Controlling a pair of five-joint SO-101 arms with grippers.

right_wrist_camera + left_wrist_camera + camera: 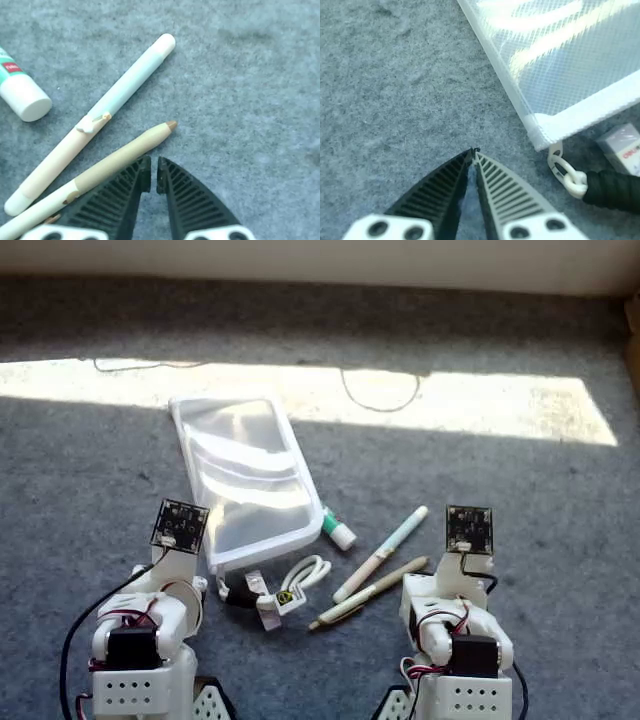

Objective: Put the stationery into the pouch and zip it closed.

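A clear mesh pouch [243,480] with white edging lies flat on the grey carpet; its corner [555,75] carries a white chain and a black pull [610,187]. Two pens lie to its right: a mint-and-cream one [382,552] [95,120] and a beige one [368,593] [100,172]. A green-and-white glue stick [338,529] [20,92] rests at the pouch's corner. My left gripper [473,151] is shut, empty, just short of that corner. The right gripper [151,172] is slightly open, empty, beside the beige pen's tip.
A small white tag with a looped white cord [296,585] lies between the arms near the pouch's pull. A thin cable [380,395] runs across a sunlit band of carpet at the back. Bare carpet spreads far left and far right.
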